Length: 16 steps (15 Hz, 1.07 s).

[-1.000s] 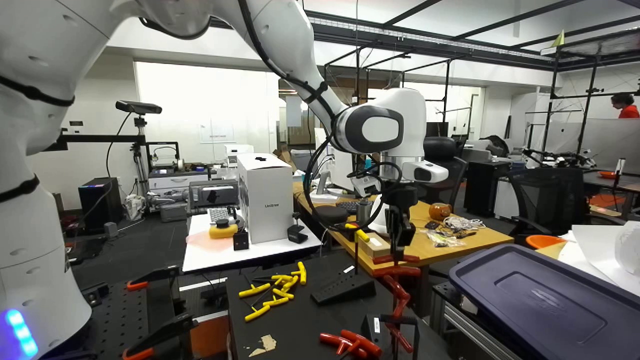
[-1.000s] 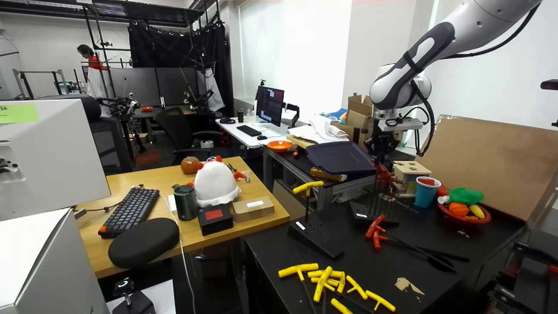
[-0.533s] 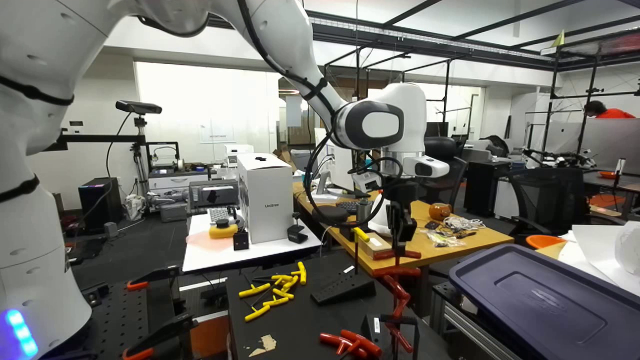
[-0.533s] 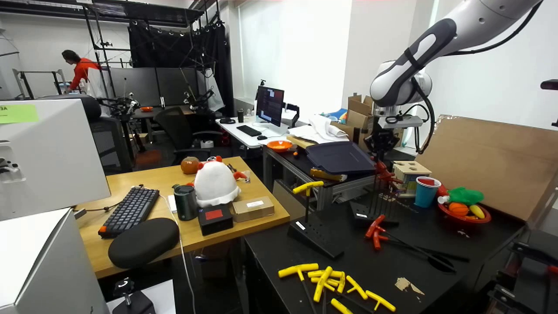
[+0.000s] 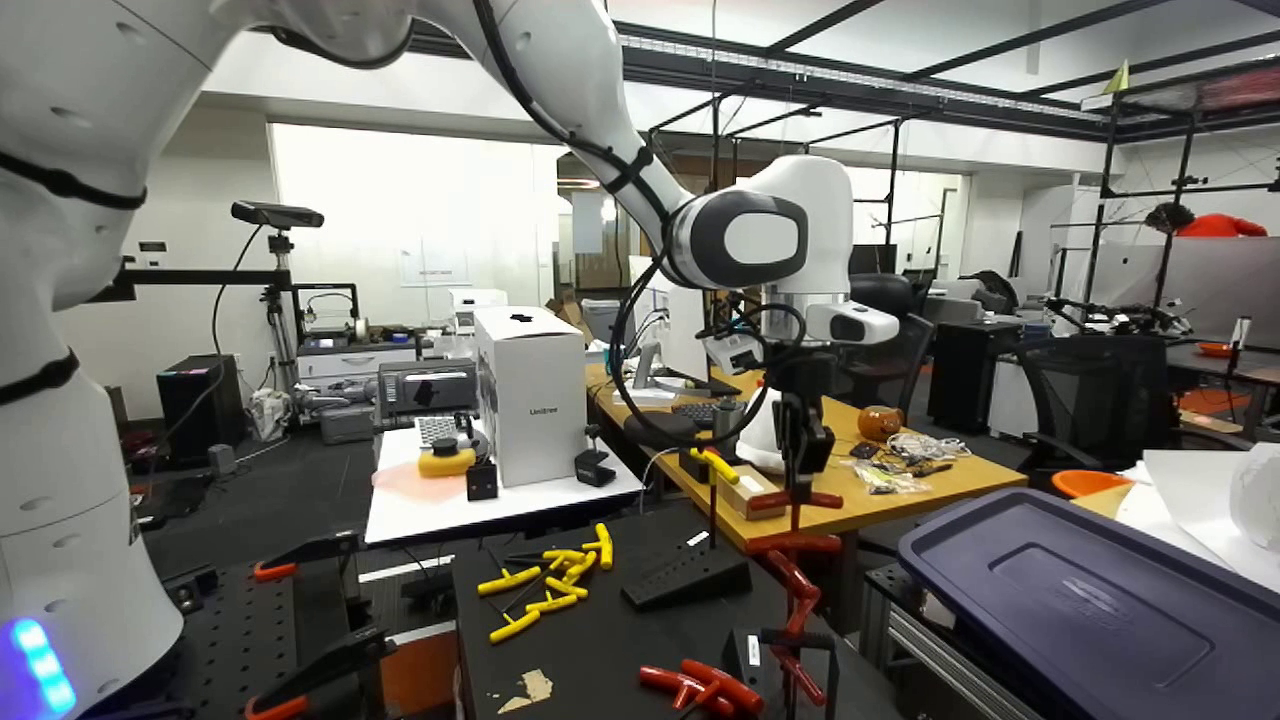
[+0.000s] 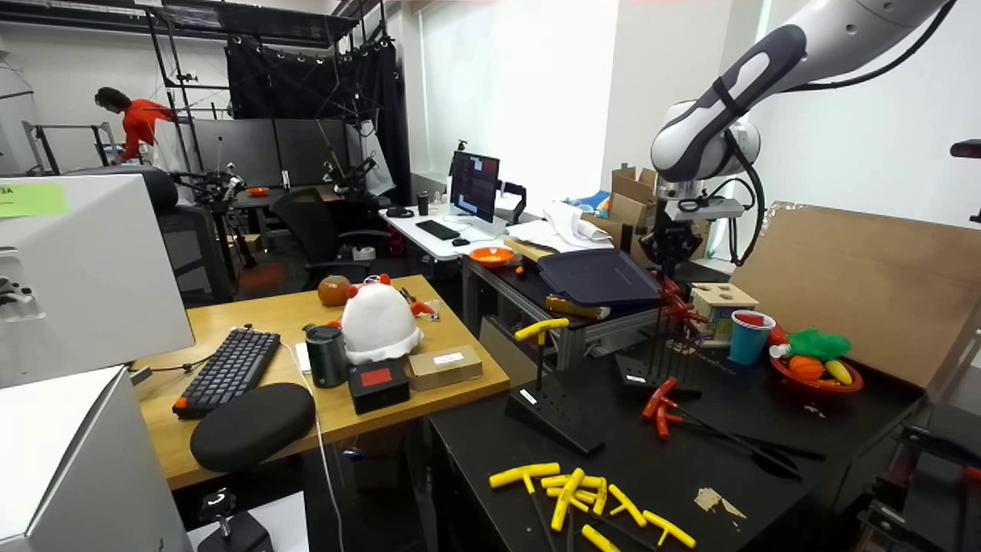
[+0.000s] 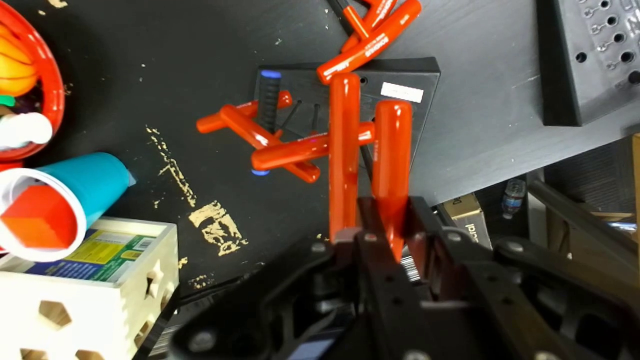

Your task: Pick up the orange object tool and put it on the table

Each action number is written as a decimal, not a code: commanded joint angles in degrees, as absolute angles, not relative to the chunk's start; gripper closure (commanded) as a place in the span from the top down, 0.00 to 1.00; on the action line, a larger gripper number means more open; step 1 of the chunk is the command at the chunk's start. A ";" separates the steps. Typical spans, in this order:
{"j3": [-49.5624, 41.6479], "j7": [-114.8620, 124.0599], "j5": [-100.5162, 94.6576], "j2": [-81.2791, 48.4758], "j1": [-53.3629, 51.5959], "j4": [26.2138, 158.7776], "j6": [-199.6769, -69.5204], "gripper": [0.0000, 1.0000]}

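My gripper (image 7: pixel 392 204) is shut on the orange-red T-handle tool (image 7: pixel 393 150) in the wrist view, with one finger on each side of its handle. In an exterior view the gripper (image 5: pixel 798 484) points down, and the held handle (image 5: pixel 825 500) is level just above other orange-red handles (image 5: pixel 795 543). Its thin shank runs downward; its lower end is hidden behind those tools, so I cannot tell whether it is clear of the black holder (image 6: pixel 632 377). The tan wood-topped table (image 5: pixel 950 490) stands beyond the black-topped table; it also shows in an exterior view (image 6: pixel 448 331).
On the black-topped table (image 6: pixel 613 429) are loose yellow T-handles (image 6: pixel 567 498), a second holder (image 6: pixel 556 418) with one upright yellow tool, loose orange-red tools (image 6: pixel 661 406), a blue cup (image 6: pixel 747 341) and a red bowl (image 6: pixel 816 387). A white plush (image 6: pixel 379 322) and small box (image 6: pixel 444 368) sit on the tan table.
The gripper and wrist have risen slightly, and the held orange-red handle has risen with them, away from the handles below. A person in the background has bent over.
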<state>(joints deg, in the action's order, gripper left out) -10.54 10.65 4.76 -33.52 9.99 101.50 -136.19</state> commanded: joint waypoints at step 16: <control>-10.98 12.95 2.94 -26.68 7.26 105.10 -133.31 0.05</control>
